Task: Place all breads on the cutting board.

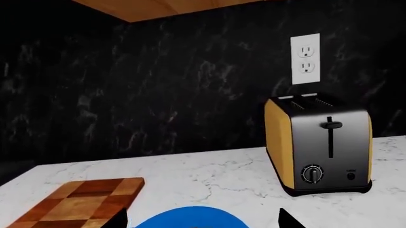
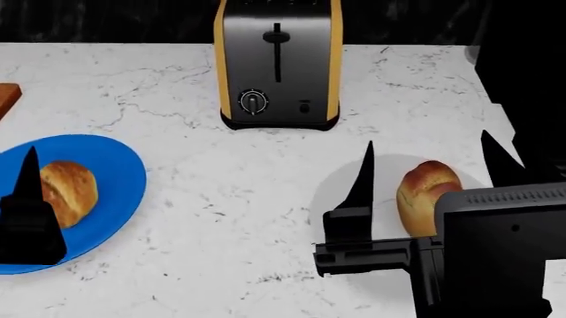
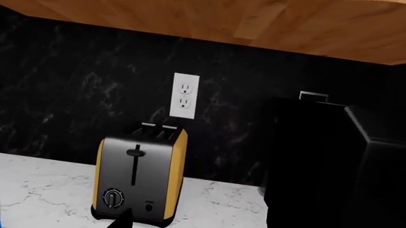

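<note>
In the left wrist view, a toaster (image 1: 319, 145) with orange sides is seen upright on the white marble worktop (image 1: 203, 173), below a wall socket (image 1: 305, 59); the checkered cutting board (image 1: 79, 202) lies at the near edge, just beside the rim of a blue plate (image 1: 190, 217); two dark fingertips (image 1: 286, 220) of the left tool are seen set wide apart, with nothing between them.

In the head view, one bread (image 2: 68, 191) is seen resting on the blue plate, partly hidden by a finger of the left tool (image 2: 26, 212); the other bread (image 2: 426, 193) lies on a white plate (image 2: 332, 192), between the spread fingers of the right tool (image 2: 429, 173), which is open and not closed on it; only a corner of the cutting board is shown at the left edge.

In the right wrist view, the toaster and the socket are shown against the dark wall, under a wooden cabinet (image 3: 254, 23); a large black appliance (image 3: 336, 166) is seen beside the toaster; no bread is shown.
</note>
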